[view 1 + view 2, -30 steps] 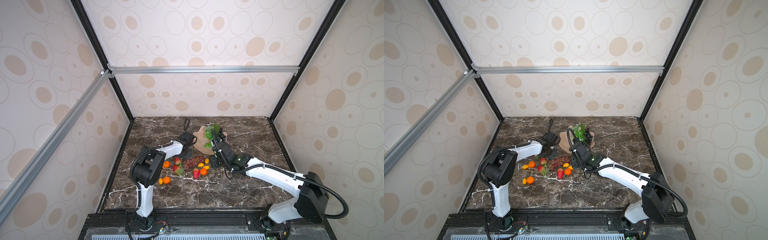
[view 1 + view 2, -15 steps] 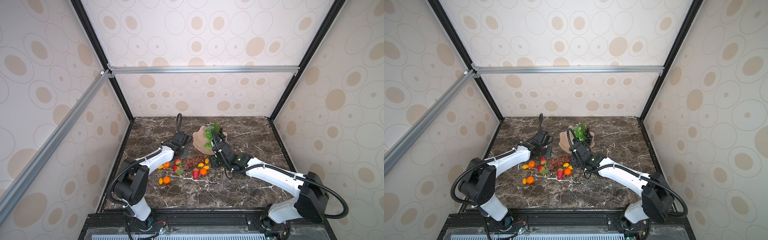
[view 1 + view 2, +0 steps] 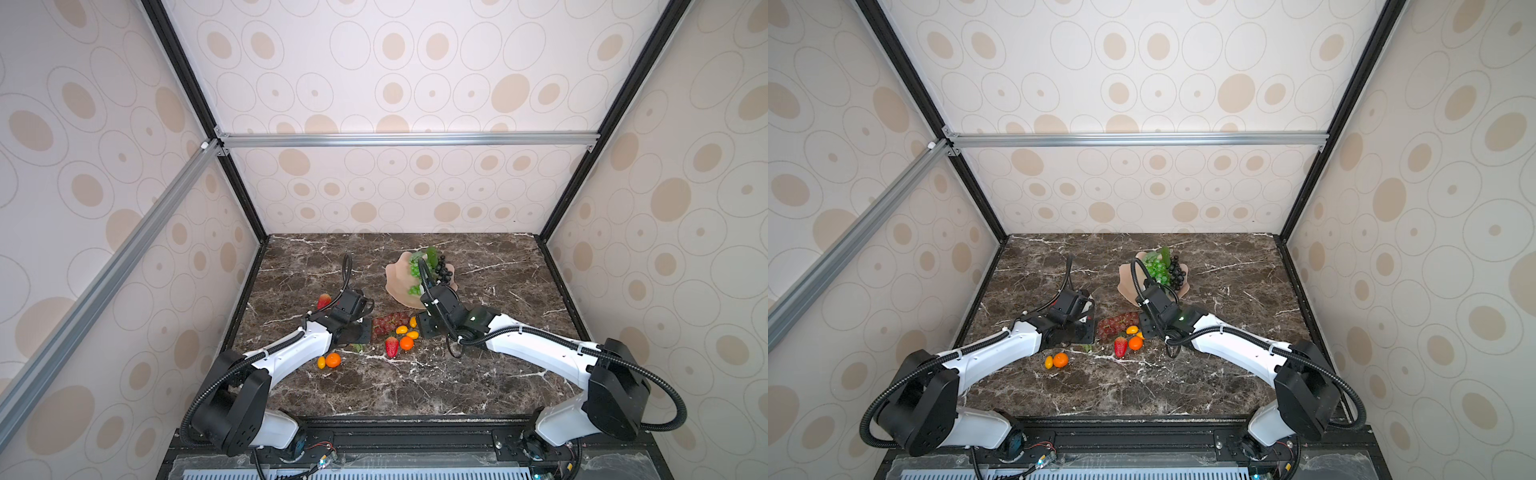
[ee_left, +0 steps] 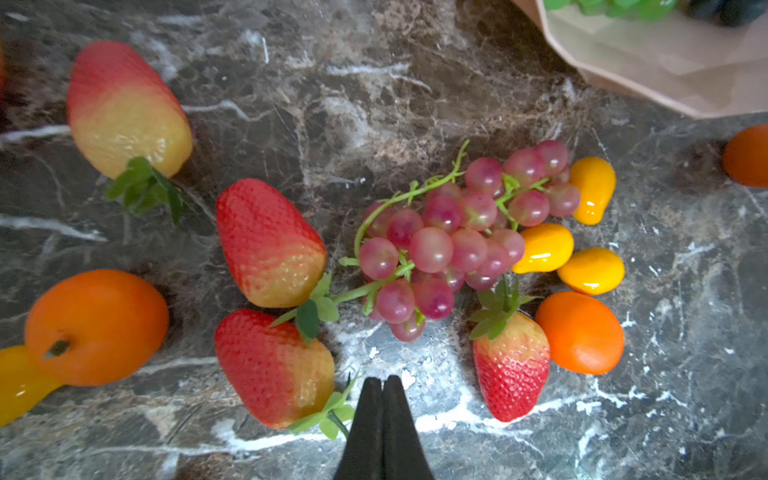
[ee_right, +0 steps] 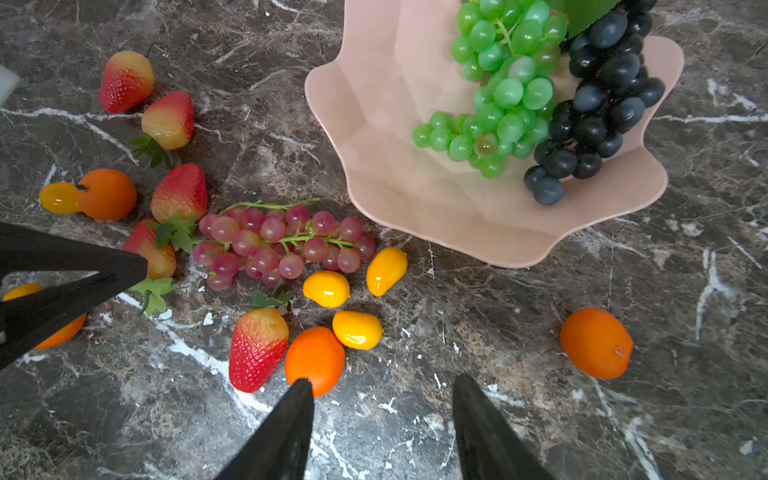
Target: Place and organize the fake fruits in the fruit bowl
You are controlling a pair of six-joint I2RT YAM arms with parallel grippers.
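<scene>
So the right jaws hang open and empty over the tabletop (image 5: 623, 436), by the tangerine (image 5: 315, 359) that sits right beside a strawberry (image 5: 257, 349). I'd straddle its middle, come straight down, then drop it in the bare half of the fruit bowl (image 5: 374, 104), which sits near the loose fake fruits (image 3: 388, 326); the left jaws are pinched closed on nothing. Count: one bowl, three grape bunches (green (image 5: 498, 91) and black (image 5: 602, 95) inside, red (image 5: 282, 245) out), five strawberries, four tangerines, five yellow ovals, one half hidden.

Place: robot lab booth | Shown by: patterned panels (image 3: 415, 75), aluminium frame (image 3: 407, 139), marble table (image 3: 415, 386), two mounted arms (image 3: 536, 345)
</scene>
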